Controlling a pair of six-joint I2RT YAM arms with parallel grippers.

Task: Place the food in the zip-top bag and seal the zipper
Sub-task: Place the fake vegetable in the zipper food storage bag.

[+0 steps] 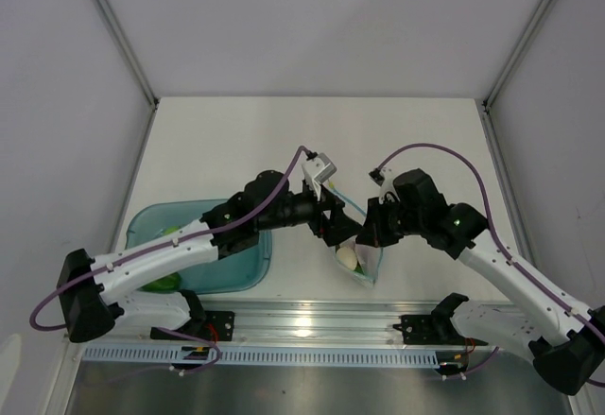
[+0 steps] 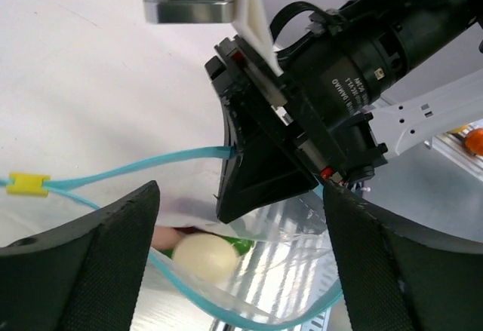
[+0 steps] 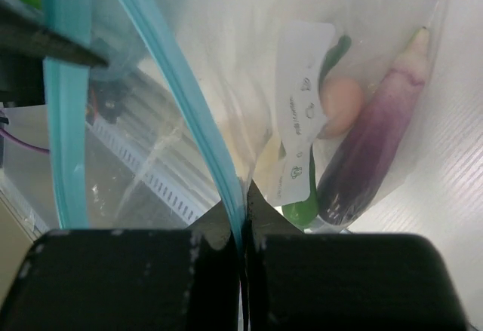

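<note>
Handling: bag (image 3: pixel 215 33) thin, floppy, slick; eggplant (image 3: pixel 370 146) inside, light load, I judge. My right gripper (image 3: pixel 243 218) pinches zipper (image 3: pixel 189 112); left gripper (image 2: pixel 241 195) spread wide, holding nothing. I'd grab along stiffer zipper, never thin sides.

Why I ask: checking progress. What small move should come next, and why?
Probably move the open left claw over to the tray: a green piece lies there, while the right claw holds the bag by its blue strip, mouth open.
</note>
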